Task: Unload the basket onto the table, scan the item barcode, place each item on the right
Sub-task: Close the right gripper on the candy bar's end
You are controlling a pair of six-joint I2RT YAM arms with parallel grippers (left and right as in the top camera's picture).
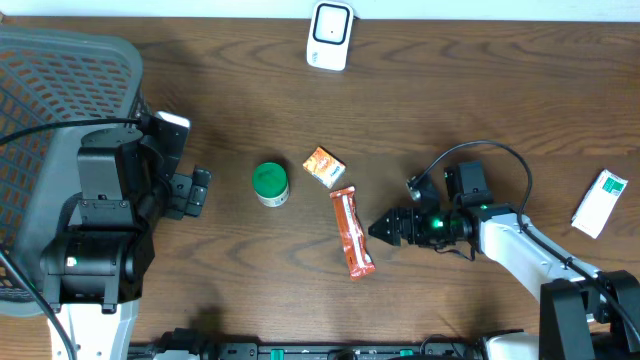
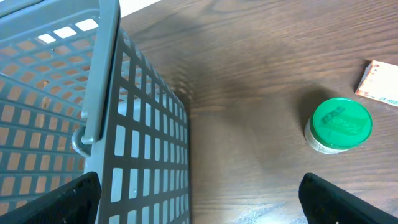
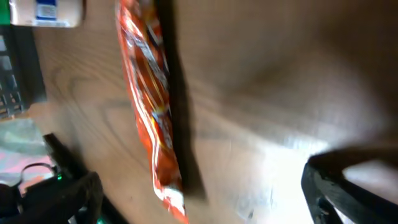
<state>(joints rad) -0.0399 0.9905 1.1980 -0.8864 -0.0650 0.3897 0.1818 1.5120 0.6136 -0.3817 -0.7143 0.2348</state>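
Note:
An orange-red snack packet (image 1: 350,232) lies flat on the wooden table, just left of my right gripper (image 1: 380,228). In the right wrist view the packet (image 3: 149,106) runs down the left half, and its lower end lies loose between the wide-apart fingers of my right gripper (image 3: 202,199), which is open and holds nothing. A white scanner (image 1: 330,36) stands at the table's far edge. My left gripper (image 2: 199,202) hangs open beside the grey basket (image 2: 56,112), with bare table and basket wall between its fingers (image 2: 68,199).
A green-lidded jar (image 1: 270,184) and a small orange box (image 1: 323,167) sit left of the packet. The jar (image 2: 339,124) also shows in the left wrist view. A white and green box (image 1: 600,202) lies at the far right. The grey basket (image 1: 50,110) fills the left edge.

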